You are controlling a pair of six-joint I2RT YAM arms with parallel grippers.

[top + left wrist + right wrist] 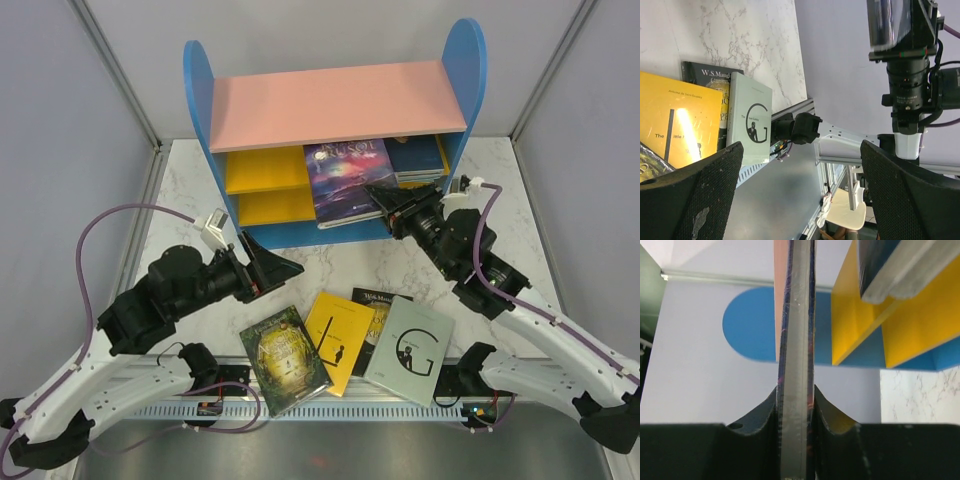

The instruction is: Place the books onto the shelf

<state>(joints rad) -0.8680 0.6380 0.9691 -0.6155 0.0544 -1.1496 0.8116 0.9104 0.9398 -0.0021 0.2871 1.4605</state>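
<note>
Books, loose: four lie in a fan on the table [330, 262] near the arm bases, well apart from the shelf [330, 100].
Fan order, left to right: green-gold book [284, 358], yellow book [340, 340], black book [378, 300], grey book [410, 350] with a large "G". The grey book overlaps the black one, and the yellow book overlaps the black one's other side.
Purple book [345, 180]: tilted, cover up, at the shelf's open front. Its upper end sits under the pink top board and its lower end over the blue base's front edge. Cannot tell whether it rests on a board.
Right gripper [385, 205]: clamped on the purple book's right edge. In the right wrist view the book's edge runs straight up between both fingers [765, 410].
Stacked books [418, 160]: lying flat at the right end of the upper yellow shelf, beside the purple book.
Left gripper [280, 268]: jaws spread wide, nothing between them. It hangs above the table between the shelf base and the fan, touching neither.
Left wrist view: yellow, black and grey covers show past the left finger [690, 200].
</note>
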